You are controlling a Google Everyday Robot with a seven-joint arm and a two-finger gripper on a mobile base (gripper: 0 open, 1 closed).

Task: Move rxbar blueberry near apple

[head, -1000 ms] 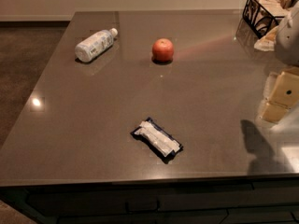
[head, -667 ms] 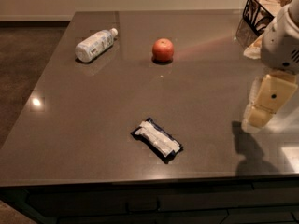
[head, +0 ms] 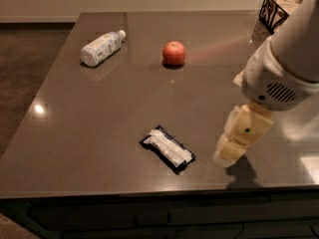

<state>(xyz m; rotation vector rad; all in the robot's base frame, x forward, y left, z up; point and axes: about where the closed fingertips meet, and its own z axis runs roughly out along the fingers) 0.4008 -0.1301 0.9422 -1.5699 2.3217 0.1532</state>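
The rxbar blueberry (head: 168,148) lies flat near the table's front edge, dark navy with a white panel, turned diagonally. The apple (head: 174,53) is small, round and red-orange, and sits far back at the middle of the table. My gripper (head: 228,156) hangs from the white arm on the right, well above the table. It is right of the bar, about a hand's width away, and holds nothing that I can see.
A white plastic bottle (head: 101,47) lies on its side at the back left. A black wire basket (head: 279,9) stands at the back right corner. The dark table (head: 99,113) ends at a front edge just below the bar.
My arm has swung in from the right edge, leftward and toward the front, bringing the gripper much closer to the bar. The bar, apple and bottle have not moved.
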